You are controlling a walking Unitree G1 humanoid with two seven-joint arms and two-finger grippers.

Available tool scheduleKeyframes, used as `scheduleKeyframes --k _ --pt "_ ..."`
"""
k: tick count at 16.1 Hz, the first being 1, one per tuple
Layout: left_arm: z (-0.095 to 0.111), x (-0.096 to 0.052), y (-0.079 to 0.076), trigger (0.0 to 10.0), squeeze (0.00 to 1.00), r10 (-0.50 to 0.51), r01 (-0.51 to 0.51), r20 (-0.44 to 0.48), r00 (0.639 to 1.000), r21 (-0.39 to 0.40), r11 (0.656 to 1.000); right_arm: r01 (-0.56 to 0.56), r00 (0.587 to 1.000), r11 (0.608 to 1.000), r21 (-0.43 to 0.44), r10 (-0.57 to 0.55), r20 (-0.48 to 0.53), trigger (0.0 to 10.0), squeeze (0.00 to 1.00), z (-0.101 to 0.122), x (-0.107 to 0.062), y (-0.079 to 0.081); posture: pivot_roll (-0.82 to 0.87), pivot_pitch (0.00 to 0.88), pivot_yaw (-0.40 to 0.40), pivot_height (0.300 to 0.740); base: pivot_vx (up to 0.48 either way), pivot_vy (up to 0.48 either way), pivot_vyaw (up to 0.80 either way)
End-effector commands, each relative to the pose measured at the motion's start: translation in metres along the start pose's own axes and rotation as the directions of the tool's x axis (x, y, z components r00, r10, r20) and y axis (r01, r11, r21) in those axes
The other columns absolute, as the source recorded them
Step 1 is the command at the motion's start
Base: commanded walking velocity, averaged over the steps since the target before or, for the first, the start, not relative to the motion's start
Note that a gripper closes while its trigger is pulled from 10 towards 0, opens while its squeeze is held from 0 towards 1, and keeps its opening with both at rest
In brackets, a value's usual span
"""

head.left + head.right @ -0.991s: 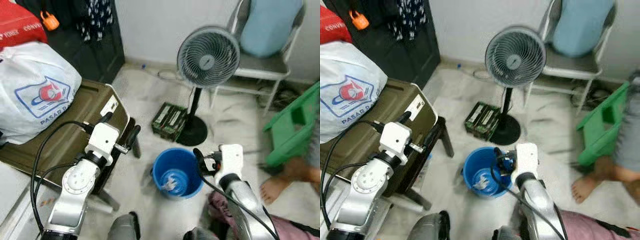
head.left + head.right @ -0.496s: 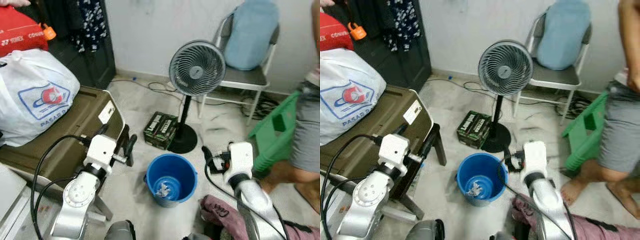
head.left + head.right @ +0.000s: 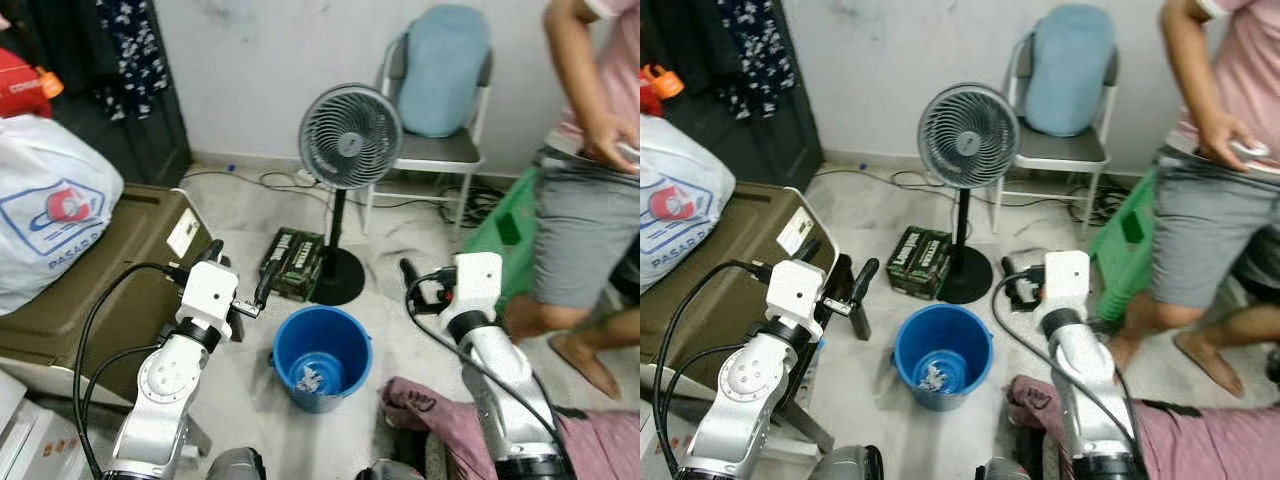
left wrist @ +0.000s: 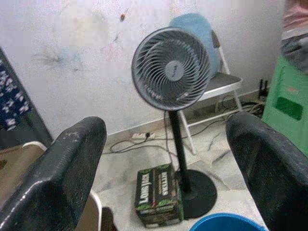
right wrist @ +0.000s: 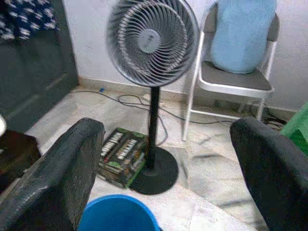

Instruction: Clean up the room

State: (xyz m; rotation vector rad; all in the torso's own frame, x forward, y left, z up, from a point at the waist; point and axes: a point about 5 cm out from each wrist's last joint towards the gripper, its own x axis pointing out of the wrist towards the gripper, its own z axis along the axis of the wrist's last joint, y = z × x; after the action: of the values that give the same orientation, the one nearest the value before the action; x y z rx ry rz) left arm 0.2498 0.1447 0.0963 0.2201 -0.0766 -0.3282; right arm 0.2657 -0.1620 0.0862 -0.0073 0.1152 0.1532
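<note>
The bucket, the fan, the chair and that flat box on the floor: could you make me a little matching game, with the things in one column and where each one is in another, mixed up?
Things:
1. blue bucket
2. standing fan
3. folding chair
4. green and black box

Places:
A. against the back wall, with a pale blue cushion on it
B. lying flat beside the fan's round base
C. on the floor between the two grippers
D. upright in front of the chair

Pairs: 1-C, 2-D, 3-A, 4-B
</note>
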Motion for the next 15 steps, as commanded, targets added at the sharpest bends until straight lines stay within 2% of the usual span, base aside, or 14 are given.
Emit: scheduleKeyframes --k 1,4,7,8,9,10,12,15 --pt "0.0021 0.0045 -0.0016 10.0 0.00 -0.012 0.011 0.011 1.000 0.012 1.000 -0.028 0.999 1.000 0.001 0.028 0.024 10.0 0.00 0.0056 0.0004 0.0059 -0.05 0.000 -0.015 0.740 0.000 0.000 0.61" --pt "0.0012 0.0042 -0.0004 10.0 0.00 -0.011 0.011 0.009 1.000 -0.007 1.000 0.005 1.000 0.999 0.042 -0.005 -0.001 10.0 0.00 0.0018 0.0021 0.0026 -0.05 0.000 -0.017 0.740 0.000 0.000 0.20" --pt "0.0014 0.0038 0.0006 10.0 0.00 -0.009 0.009 0.013 1.000 -0.016 1.000 -0.004 1.000 0.999 0.036 0.004 0.008 10.0 0.00 0.0062 0.0059 0.0036 -0.05 0.000 -0.016 0.740 0.000 0.000 0.00" --pt "0.0012 0.0038 0.0003 10.0 0.00 -0.012 0.012 0.011 1.000 -0.012 1.000 -0.003 1.000 1.000 0.025 0.003 0.001 10.0 0.00 0.0064 0.0066 0.0040 -0.05 0.000 -0.015 0.740 0.000 0.000 0.00" --pt "0.0012 0.0040 0.0003 10.0 0.00 -0.012 0.012 0.012 1.000 -0.013 1.000 0.030 1.000 0.998 -0.057 -0.030 0.007 10.0 0.00 0.0070 0.0081 0.0053 -0.05 0.000 -0.015 0.740 0.000 0.000 0.00" --pt "0.0011 0.0039 -0.0001 10.0 0.00 -0.009 0.010 0.012 1.000 -0.014 1.000 -0.041 0.999 0.999 -0.017 0.042 0.022 10.0 0.00 0.0076 0.0071 0.0112 -0.05 0.000 -0.015 0.740 0.000 0.000 0.00" --pt "0.0009 0.0034 -0.0005 10.0 0.00 -0.008 0.008 0.011 1.000 -0.015 1.000 0.037 0.999 0.995 -0.095 -0.035 0.027 10.0 0.00 0.0075 0.0083 0.0069 -0.05 0.000 -0.014 0.740 0.000 0.000 0.00" --pt "-0.0008 0.0029 -0.0003 10.0 0.00 0.010 -0.010 0.001 1.000 0.001 1.000 0.045 0.999 0.988 -0.146 -0.044 0.007 10.0 0.00 0.0067 0.0094 0.0016 -0.05 0.000 -0.017 0.740 0.000 0.000 0.00"
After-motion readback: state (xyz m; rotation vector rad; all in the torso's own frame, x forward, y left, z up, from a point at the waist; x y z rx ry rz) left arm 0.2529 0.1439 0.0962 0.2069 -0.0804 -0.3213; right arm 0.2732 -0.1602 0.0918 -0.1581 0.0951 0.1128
